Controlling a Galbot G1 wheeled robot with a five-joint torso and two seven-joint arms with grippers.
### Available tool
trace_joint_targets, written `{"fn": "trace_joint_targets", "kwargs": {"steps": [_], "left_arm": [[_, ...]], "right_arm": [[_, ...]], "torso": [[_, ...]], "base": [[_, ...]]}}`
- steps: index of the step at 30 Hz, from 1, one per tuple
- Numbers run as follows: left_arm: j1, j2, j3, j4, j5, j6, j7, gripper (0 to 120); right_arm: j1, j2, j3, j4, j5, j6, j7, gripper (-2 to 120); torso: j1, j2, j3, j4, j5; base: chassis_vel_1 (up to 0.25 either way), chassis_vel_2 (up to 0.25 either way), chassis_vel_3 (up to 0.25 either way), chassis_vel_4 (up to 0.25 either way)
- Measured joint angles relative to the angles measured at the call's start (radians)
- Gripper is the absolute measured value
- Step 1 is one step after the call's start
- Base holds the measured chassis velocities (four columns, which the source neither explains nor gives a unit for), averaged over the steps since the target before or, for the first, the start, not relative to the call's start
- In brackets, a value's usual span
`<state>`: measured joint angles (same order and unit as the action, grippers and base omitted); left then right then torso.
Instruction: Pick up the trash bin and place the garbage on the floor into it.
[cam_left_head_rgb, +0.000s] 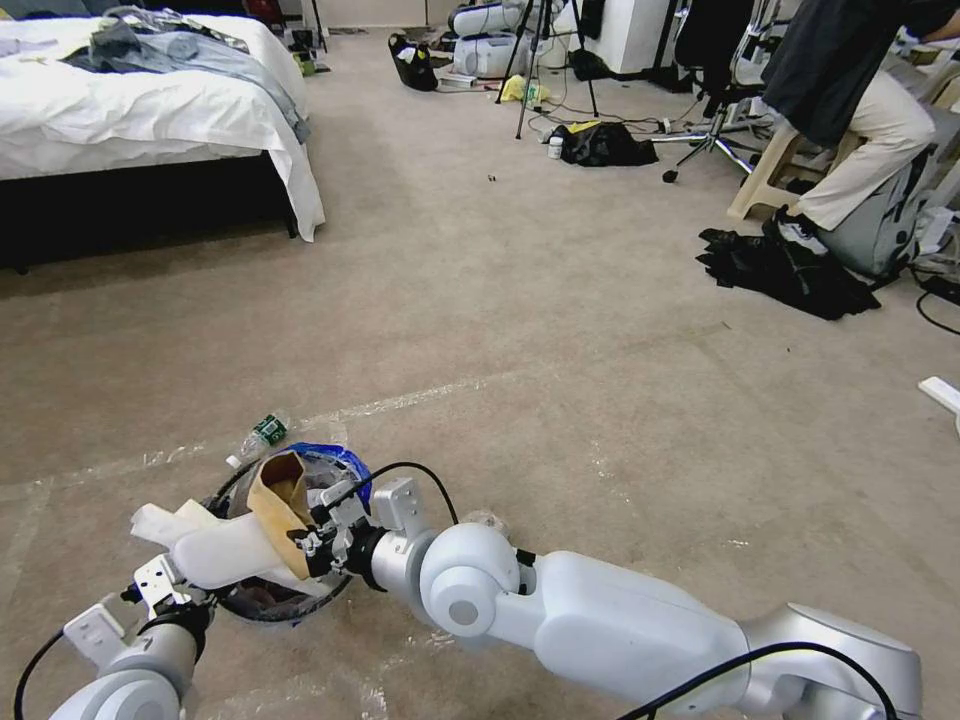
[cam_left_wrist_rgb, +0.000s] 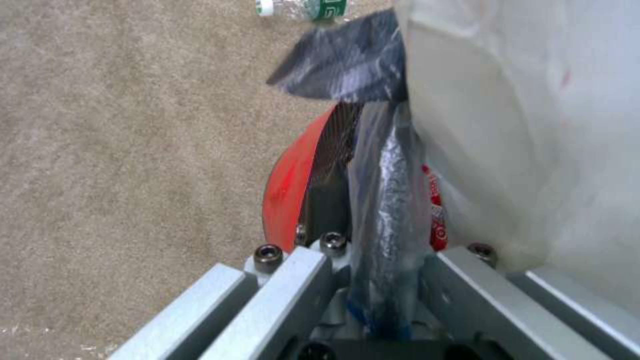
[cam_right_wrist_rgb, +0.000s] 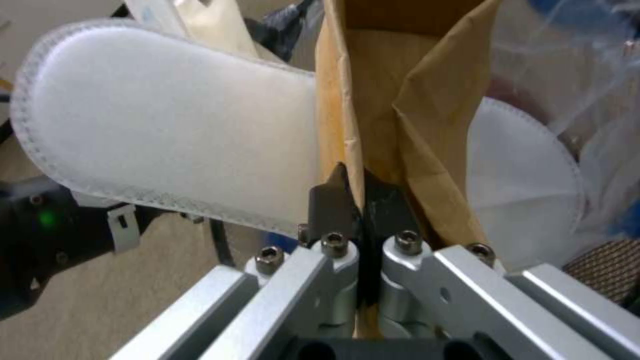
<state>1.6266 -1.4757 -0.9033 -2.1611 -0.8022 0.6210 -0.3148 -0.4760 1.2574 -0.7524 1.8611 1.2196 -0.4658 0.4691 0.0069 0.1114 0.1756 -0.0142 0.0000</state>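
Right gripper (cam_right_wrist_rgb: 360, 192) pinches cardboard (cam_right_wrist_rgb: 407, 100) over bin (cam_left_head_rgb: 340, 465)

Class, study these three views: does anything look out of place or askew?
Yes. A clear green-labelled bottle lies on the carpet beside the trash bin, and the brown cardboard piece pinched by the right gripper juts above its rim.

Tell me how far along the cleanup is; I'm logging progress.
Done: the left gripper is clamped on the trash bin rim, and the bin already holds litter. In hand: the right gripper pinches the brown cardboard piece over the bin. Left: the clear green-labelled bottle lies on the floor.
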Motion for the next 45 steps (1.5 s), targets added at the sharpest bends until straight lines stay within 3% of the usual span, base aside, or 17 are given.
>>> {"fn": "trace_joint_targets", "kwargs": {"steps": [28,45], "left_arm": [[0.005,-0.006,0.010,0.002,0.014,-0.003,0.007,0],[0.004,-0.005,0.005,0.009,0.014,-0.004,0.008,0]], "right_arm": [[-0.017,0.011,-0.008,-0.042,-0.054,0.012,0.004,2],[-0.017,-0.007,0.068,0.028,-0.076,0.016,-0.011,67]], "torso": [[0.000,0.000,0.000,0.0000,0.0000],[0.000,0.000,0.000,0.0000,0.0000]], "base": [[0.000,0.000,0.000,0.000],[0.000,0.000,0.000,0.000]]}}
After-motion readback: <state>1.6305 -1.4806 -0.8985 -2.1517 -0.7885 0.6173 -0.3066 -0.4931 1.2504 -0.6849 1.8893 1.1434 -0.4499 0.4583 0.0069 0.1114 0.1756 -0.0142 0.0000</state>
